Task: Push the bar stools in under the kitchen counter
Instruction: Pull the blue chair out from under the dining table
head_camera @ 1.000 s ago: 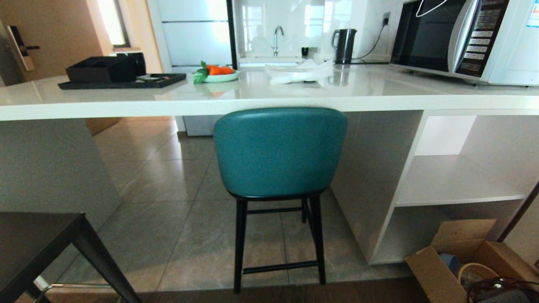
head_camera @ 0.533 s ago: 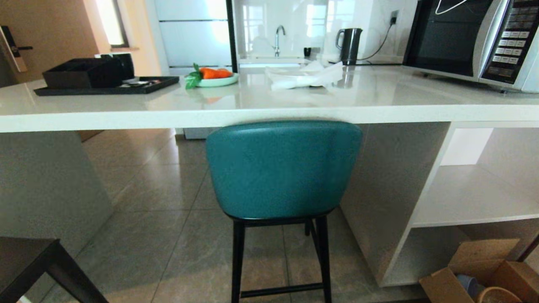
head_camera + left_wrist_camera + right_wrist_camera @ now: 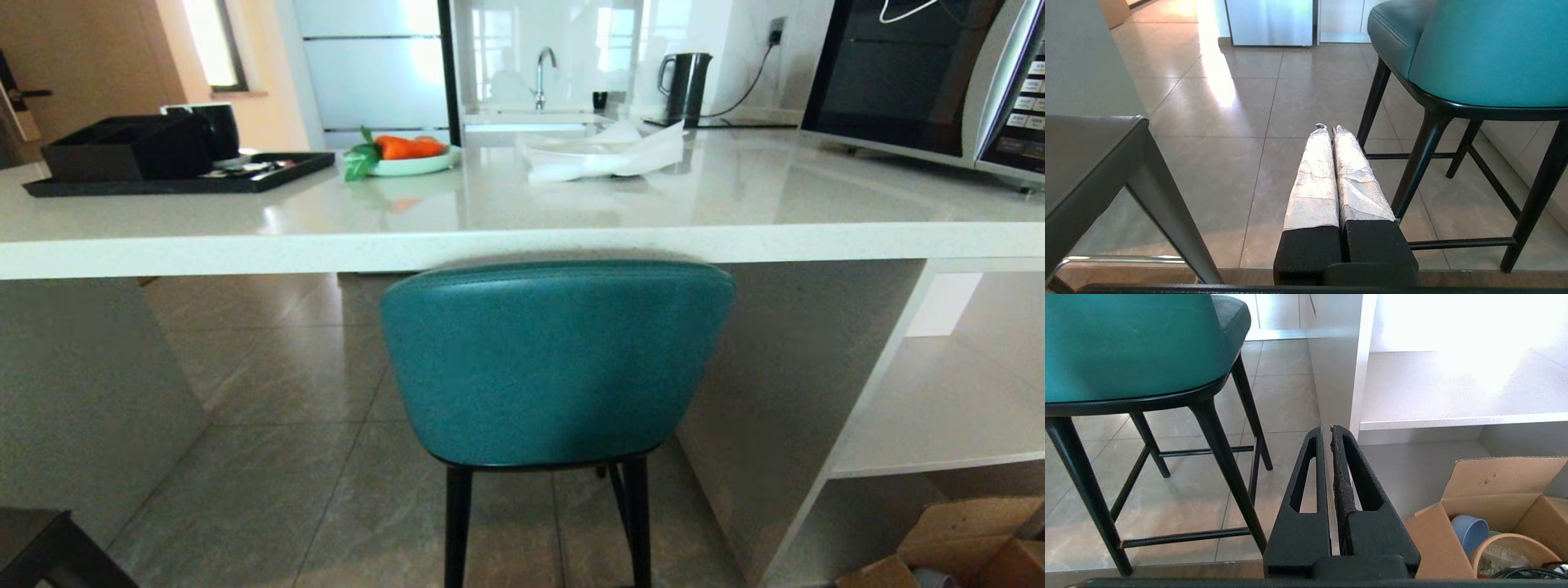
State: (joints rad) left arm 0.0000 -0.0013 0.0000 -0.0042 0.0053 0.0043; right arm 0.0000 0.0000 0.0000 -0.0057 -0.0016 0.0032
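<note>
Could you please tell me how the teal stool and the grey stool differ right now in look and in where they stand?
The teal stool has a rounded back and thin black legs; the grey stool is dark, with a flat top edge and a thick square leg. The teal one stands centred at the counter, its back just below the edge; the grey one stands off to the left, barely in the head view. Neither is touched by a tool.
</note>
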